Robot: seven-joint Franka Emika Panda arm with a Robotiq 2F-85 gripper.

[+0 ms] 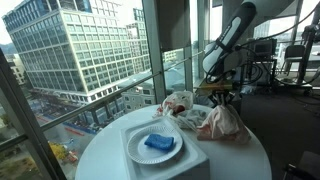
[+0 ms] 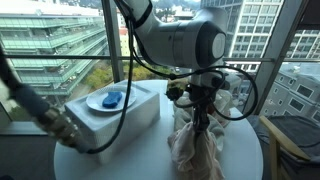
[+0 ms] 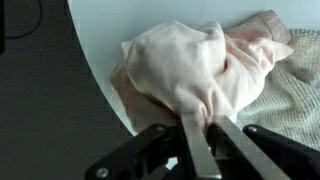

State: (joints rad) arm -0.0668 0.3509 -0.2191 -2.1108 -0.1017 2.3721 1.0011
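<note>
My claw [image 3: 205,130] is clamped shut on a pinched fold of the pale pink crumpled cloth [image 3: 195,65]. The two fingers [image 3: 193,150] meet almost flat, with only a thin ridge of fabric between them. The cloth sits on the round white table [image 3: 110,20], drawn up into a peak under the claw in both exterior views [image 1: 220,122] [image 2: 197,145].

My first worry is the grip. So little material is caught that, I judge, any quick pull could slide the fold out and drop the cloth in a heap.

The second is the neighbour. An off-white knitted towel [image 3: 290,90] lies touching the pink cloth on its right in the wrist view, and I cannot tell whether the two overlap. If they do, the towel could be dragged along.

The third is the rim. In the wrist view the table's edge runs just left of the cloth, so a swing that way could take it off the table onto the dark floor.

Last, to the near left in an exterior view, a white square box [image 1: 165,160] carries a white round plate [image 1: 140,150] with a blue sponge-like pad [image 1: 158,143]. They stand near enough that, I think, a trailing corner or my elbow might nudge them.
</note>
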